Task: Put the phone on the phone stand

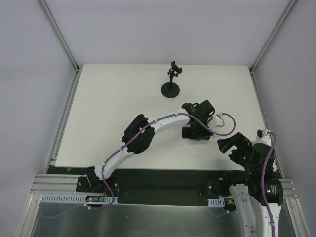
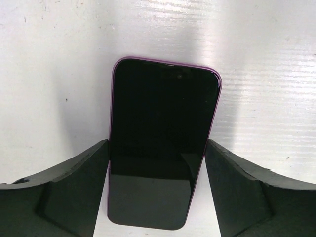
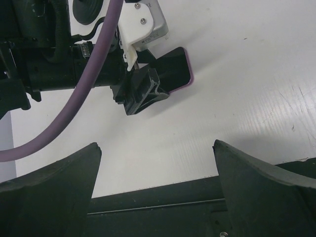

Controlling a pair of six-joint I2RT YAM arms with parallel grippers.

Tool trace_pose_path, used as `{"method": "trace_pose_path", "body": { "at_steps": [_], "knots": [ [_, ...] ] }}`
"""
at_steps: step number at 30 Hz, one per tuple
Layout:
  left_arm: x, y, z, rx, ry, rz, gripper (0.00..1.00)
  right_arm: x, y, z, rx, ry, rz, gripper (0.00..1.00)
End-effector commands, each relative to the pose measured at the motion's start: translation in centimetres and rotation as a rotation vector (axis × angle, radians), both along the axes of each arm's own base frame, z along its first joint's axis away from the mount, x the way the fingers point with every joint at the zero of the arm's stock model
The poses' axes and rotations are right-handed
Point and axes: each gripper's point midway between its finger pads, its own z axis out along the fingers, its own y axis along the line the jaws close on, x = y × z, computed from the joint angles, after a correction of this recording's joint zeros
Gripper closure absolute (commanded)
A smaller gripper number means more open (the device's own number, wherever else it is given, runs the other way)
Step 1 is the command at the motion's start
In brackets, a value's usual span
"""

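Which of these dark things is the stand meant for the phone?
Look at the white table, at the middle of its far edge. The small black phone stand is alone there: round disc base, thin upright post, clamp on top, whereas the flat black smartphone lies on the near half.

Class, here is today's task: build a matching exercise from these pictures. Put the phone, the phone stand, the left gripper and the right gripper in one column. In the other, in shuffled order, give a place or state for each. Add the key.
1. phone
2. phone stand
3. left gripper
4. right gripper

A. open, holding nothing, near the right end of the table's near edge
B. upright near the far edge
C. lying flat, screen dark
D. fingers on either side of the phone

Pairs: 1-C, 2-B, 3-D, 4-A.
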Motion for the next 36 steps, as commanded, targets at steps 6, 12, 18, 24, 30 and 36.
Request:
{"method": "trace_pose_path", "body": {
  "at_steps": [6,12,18,24,30,36],
  "knots": [
    [-3.5,7.1,-9.6,0.331,0.126,0.048,0.54,-0.4,-0.2,-0.1,0.007,0.009,-0.017,0.0],
    [-3.7,7.3,-8.4,0.313,0.124,0.045,0.76,-0.4,-0.1,-0.5,0.012,0.023,-0.016,0.0],
    [-2.9,5.7,-4.8,0.216,0.092,0.104,1.0,-0.4,-0.3,-1.8,0.029,0.087,-0.054,0.0],
    [-2.2,4.8,-0.9,0.074,0.097,0.24,1.0,-0.2,-0.3,-2.6,0.042,0.112,-0.067,0.0],
    [-1.5,5.3,3.0,-0.032,0.05,0.324,1.0,0.5,0.6,-2.7,0.065,0.126,-0.022,0.0],
    [-1.4,5.4,5.0,-0.089,0.03,0.371,1.0,1.2,1.8,-3.3,0.088,0.129,0.044,0.0]
  ]
}}
